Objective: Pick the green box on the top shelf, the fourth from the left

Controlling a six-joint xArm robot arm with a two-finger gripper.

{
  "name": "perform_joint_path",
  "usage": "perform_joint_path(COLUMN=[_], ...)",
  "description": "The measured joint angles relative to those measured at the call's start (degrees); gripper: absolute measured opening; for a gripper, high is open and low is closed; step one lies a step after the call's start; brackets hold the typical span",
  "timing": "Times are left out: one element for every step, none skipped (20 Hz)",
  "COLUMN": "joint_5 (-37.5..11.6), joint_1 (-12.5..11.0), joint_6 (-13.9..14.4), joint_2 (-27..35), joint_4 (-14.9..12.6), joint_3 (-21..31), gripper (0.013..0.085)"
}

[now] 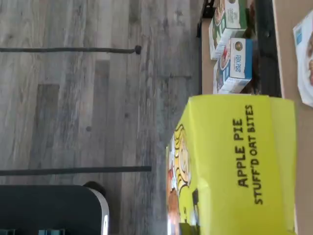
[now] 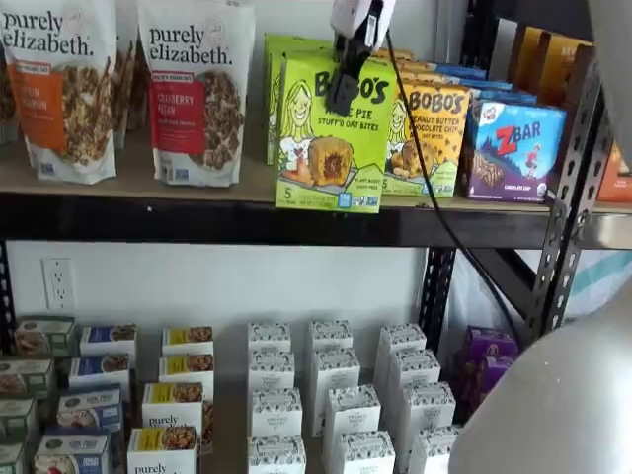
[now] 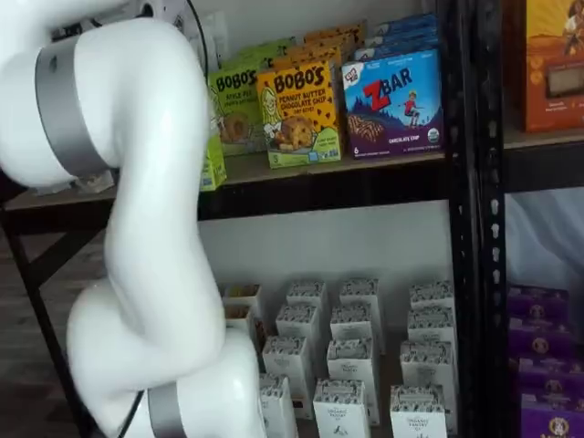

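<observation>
**Green box at shelf front edge, gripper on its top**

Arm [image 3: 137,228] fills the left third of one shelf view, hiding most of the box. Top shelf [image 2: 197,219]: granola bags [image 2: 193,89] to the left, yellow Bobo's carton [image 2: 430,133] and ZBar box [image 2: 513,148] to the right. Green box [image 2: 331,133] stands upright at the front edge, forward of its neighbours, base slightly over the beam. Gripper [image 2: 344,94] comes down over the box's top front; fingers closed on the box. Wrist view shows box top [image 1: 244,161], floor beyond.
</observation>
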Motion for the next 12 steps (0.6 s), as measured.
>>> perform_joint_path(joint_5=[0.1, 0.0, 0.0, 0.2, 0.4, 0.7, 1.0, 1.0, 0.8, 0.7, 0.6, 0.9], joint_1=[-0.1, -0.2, -0.5, -0.7, -0.9, -1.0, -1.1, -1.0, -1.0, -1.1, -1.3, -1.5], joint_6=[-0.1, -0.2, -0.3, -0.4, -0.5, -0.6, -0.7, -0.6, -0.6, -0.7, -0.8, -0.9], joint_2=[-0.6, -1.1, -1.9, -2.5, -3.1, -3.6, -4.2, -4.8, -5.5, -6.3, -7.3, -8.1], joint_4=[0.0, 0.1, 0.3, 0.4, 0.4, 0.5, 0.4, 0.0, -0.2, -0.2, 0.2, 0.5], joint_3=[0.5, 1.0, 1.5, 1.9, 2.3, 2.6, 3.0, 3.4, 4.1, 4.7, 5.5, 6.1], gripper=[0.0290, 0.0290, 0.0290, 0.0290, 0.0290, 0.0290, 0.0290, 0.0290, 0.0290, 0.0290, 0.0290, 0.0290])
